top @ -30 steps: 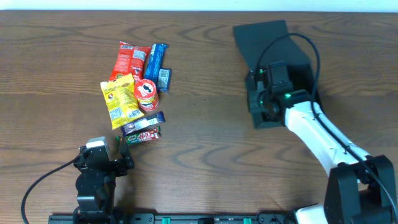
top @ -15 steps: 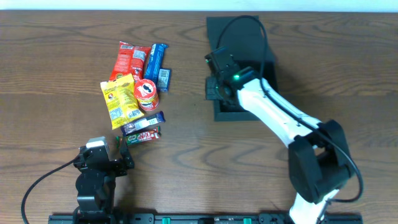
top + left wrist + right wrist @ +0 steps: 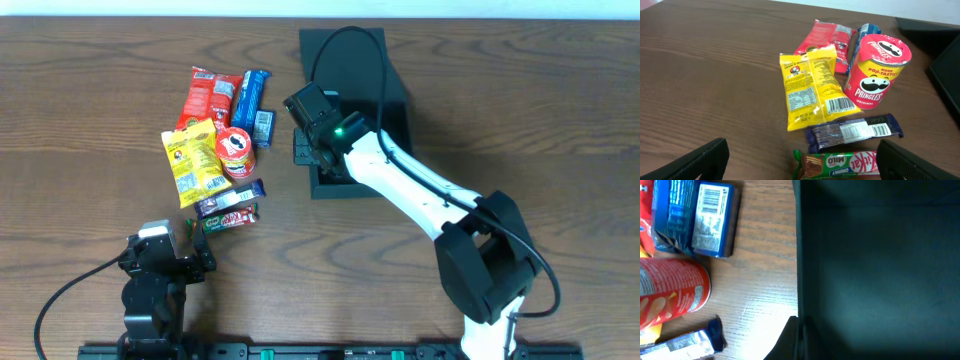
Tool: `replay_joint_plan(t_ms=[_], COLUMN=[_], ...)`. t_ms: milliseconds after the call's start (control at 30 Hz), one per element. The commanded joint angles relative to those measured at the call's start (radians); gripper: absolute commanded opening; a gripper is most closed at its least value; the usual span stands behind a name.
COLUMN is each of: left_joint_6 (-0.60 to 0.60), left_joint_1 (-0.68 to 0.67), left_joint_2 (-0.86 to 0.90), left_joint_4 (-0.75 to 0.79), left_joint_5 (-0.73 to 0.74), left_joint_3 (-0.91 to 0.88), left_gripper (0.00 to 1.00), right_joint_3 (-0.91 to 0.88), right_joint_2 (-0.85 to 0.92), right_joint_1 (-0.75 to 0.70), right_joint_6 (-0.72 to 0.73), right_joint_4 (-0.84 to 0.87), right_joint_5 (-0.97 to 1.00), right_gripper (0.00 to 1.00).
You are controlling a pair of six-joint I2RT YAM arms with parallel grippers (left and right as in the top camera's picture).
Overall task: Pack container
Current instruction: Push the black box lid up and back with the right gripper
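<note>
We take the small red Pringles can point(image 3: 236, 152) as our marker on the wooden table point(image 3: 90, 60). The container point(image 3: 350, 75), matte black with its flap lid thrown back on the far side, sits to the right of the can, near it but not touching. The right gripper point(image 3: 304, 150) is at the container wall that faces the can, and its 2 fingers are pressed together on that wall, as best we can tell from the right wrist view. A yellow packet point(image 3: 192, 160) lies against the can's left side. A red packet point(image 3: 210, 100) and a blue packet point(image 3: 255, 100) lie just beyond the can. On the can's near side lie 2 bars, first a dark blue bar point(image 3: 230, 198), then a KitKat bar point(image 3: 230, 218). The left gripper point(image 3: 802, 160) sits nearer the robot than the can, just short of the KitKat bar, with its jaws spread wide and nothing between them.
</note>
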Motion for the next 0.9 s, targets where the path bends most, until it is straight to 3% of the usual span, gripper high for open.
replay_joint_plan(t_ms=[0, 267, 300, 333, 367, 433, 667, 867], left_joint_6=[0.006, 0.006, 0.006, 0.006, 0.006, 0.006, 0.006, 0.006], left_joint_1=[0.002, 0.002, 0.002, 0.002, 0.002, 0.002, 0.002, 0.002], left_joint_2=[-0.005, -0.005, -0.005, -0.005, -0.005, -0.005, -0.005, -0.005], left_joint_4=[-0.002, -0.002, -0.002, -0.002, -0.002, -0.002, -0.002, -0.002], left_joint_5=[-0.021, -0.021, -0.021, -0.021, -0.021, -0.021, -0.021, -0.021], left_joint_3=[-0.023, -0.023, -0.023, -0.023, -0.023, -0.023, -0.023, -0.023], left_gripper=[0.95, 0.95, 0.95, 0.95, 0.95, 0.95, 0.95, 0.95], right_joint_3=[0.024, 0.024, 0.024, 0.024, 0.024, 0.037, 0.166, 0.278], right_joint_2=[0.012, 0.015, 0.015, 0.015, 0.015, 0.015, 0.01, 0.0], right_joint_1=[-0.001, 0.017, 0.017, 0.017, 0.017, 0.016, 0.0, -0.088], right_joint_6=[0.065, 0.103, 0.102, 0.101, 0.087, 0.04, -0.055, -0.157], right_joint_4=[0.001, 0.035, 0.038, 0.04, 0.043, 0.039, -0.093, -0.244], right_joint_5=[0.031, 0.027, 0.027, 0.029, 0.029, 0.028, 0.033, 0.105], right_gripper=[0.02, 0.02, 0.22, 0.48, 0.59, 0.72, 0.82, 0.83])
